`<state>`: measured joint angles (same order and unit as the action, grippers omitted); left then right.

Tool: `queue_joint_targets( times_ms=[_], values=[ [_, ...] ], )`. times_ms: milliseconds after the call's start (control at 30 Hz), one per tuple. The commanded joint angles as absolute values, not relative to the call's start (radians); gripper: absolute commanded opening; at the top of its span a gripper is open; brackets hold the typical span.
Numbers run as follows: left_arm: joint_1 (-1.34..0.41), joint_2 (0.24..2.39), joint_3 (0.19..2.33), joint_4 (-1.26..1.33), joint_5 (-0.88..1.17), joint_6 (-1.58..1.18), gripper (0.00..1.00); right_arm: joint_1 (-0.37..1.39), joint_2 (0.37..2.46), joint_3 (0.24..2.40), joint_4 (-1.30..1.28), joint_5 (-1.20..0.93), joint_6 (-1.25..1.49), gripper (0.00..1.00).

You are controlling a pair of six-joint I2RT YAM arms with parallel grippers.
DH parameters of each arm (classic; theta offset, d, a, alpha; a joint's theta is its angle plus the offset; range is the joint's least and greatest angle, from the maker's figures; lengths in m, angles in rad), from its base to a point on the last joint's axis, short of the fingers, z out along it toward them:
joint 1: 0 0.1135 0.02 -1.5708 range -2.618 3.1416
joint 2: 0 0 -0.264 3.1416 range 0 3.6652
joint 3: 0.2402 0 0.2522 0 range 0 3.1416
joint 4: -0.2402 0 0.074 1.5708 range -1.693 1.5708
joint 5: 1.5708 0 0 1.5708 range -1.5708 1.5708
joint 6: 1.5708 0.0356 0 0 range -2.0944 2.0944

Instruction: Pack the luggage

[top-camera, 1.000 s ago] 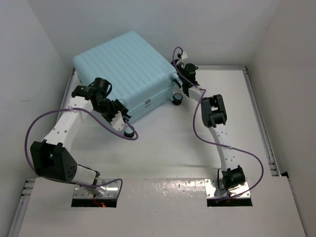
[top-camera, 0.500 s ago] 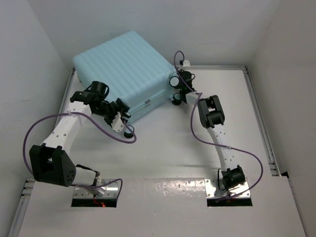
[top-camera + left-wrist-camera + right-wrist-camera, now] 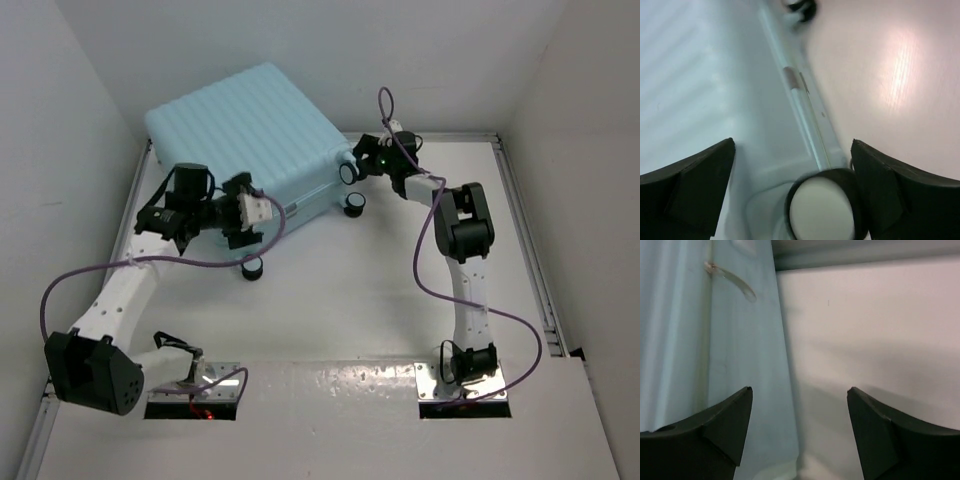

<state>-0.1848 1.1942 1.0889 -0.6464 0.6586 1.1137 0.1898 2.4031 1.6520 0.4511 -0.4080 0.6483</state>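
Bright, even overhead light, with glare on the table (image 3: 900, 70) and the luggage (image 3: 715, 75) blurred in the left wrist view.

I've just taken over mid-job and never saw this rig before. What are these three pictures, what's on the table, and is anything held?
Two white arms are bolted at the near edge of a table, each ending in a two-finger pincer. The overhead picture shows both from above. The other two come from cameras on the wrists. On the table lies one closed pale-blue suitcase. The left pincer is open, with a suitcase wheel in its gap, not clamped. The right pincer is open beside the suitcase's side. Neither holds anything.
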Motion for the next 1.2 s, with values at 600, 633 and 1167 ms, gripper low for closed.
queue_joint_targets(
  times_ms=[600,633,1167],
  values=[
    [0.145,0.969,1.137,-0.380,-0.175,-0.345,1.00,0.396,2.228,1.234,0.130,-0.569,1.015,0.43],
    [0.170,0.985,1.137,-0.380,-0.166,-0.356,1.00,0.414,2.205,1.201,0.149,-0.606,1.012,0.43],
    [0.489,1.987,1.731,-0.284,0.832,-0.341,0.85,0.267,1.468,0.726,0.086,-0.689,0.361,0.39]
  ],
)
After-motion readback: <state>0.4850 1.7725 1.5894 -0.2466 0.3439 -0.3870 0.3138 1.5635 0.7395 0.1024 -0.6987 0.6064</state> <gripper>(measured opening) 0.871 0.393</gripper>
